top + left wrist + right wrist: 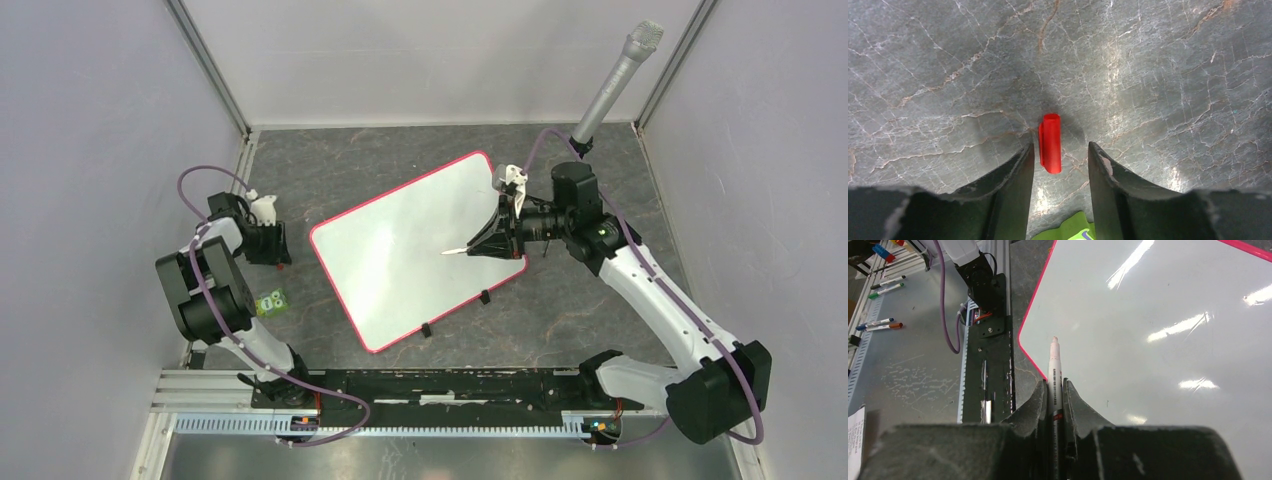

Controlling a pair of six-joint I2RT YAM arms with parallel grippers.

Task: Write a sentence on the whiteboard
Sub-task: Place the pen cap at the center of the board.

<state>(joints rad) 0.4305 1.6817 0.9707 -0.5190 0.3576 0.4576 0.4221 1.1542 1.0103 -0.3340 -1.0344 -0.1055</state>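
**Location of work.** The whiteboard lies flat on the table, turned at an angle, between the two arms. Its pink-red frame is intact, and the two black clips sit on the edge nearest the arm bases. No writing shows on its surface in either view that covers it.

**Right arm.** The right end effector is closed on a marker, gripped along its barrel with the uncapped tip pointing forward. In the top view the tip is over the right-hand part of the board. The pictures do not settle whether the tip touches the surface.

**Left arm.** The left end effector stands parted and holds nothing. It is low over the table, well apart from the board. A red cap lies on the table between its fingers, touched by neither. A green item shows at the lower edge of that view.

**Assessment.** The step in hand appears to be the approach to the first stroke. The pen is uncapped and in grip, and the writing is not yet begun.

**Requirement for next move.** The tip needs bringing onto the board with light, even pressure, near enough to one edge to leave room for the full line. The board is not clamped, so excess force could slide it.
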